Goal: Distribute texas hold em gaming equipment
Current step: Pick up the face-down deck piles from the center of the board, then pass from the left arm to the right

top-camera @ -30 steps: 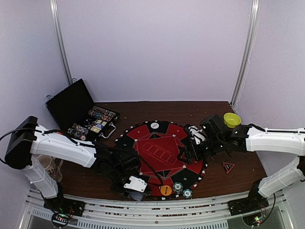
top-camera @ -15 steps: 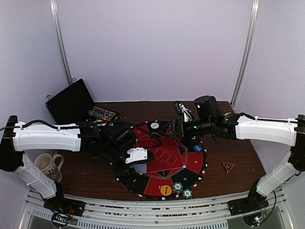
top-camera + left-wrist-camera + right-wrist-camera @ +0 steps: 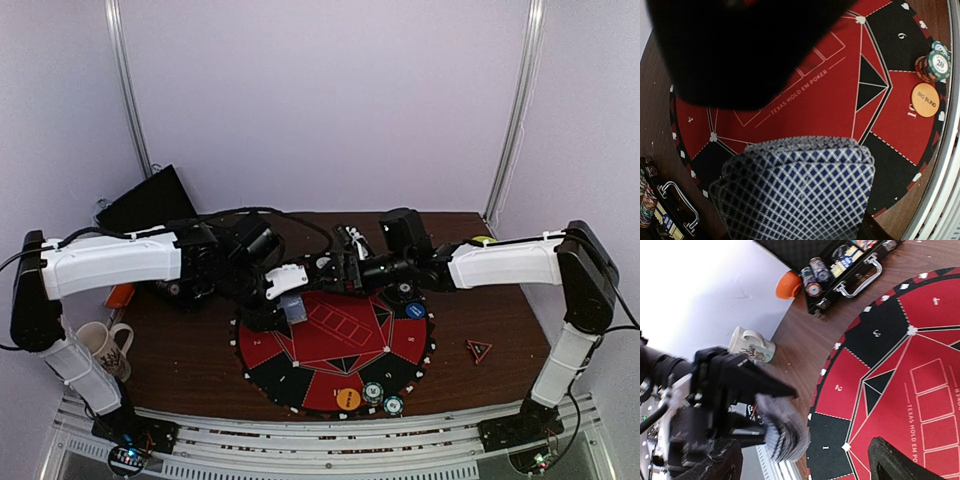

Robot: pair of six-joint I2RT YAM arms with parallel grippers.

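Table (image 3: 190,365): mug (image 3: 100,341) aside, cards (image 3: 800,192) block mat (image 3: 840,85)

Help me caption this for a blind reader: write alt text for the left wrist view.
A fanned stack of playing cards with blue-and-white lattice backs fills the lower foreground, over a round red-and-black Texas Hold Em mat. At the mat's right edge sit an orange Big Blind disc and a chip stack; a dark blurred shape covers the upper left.
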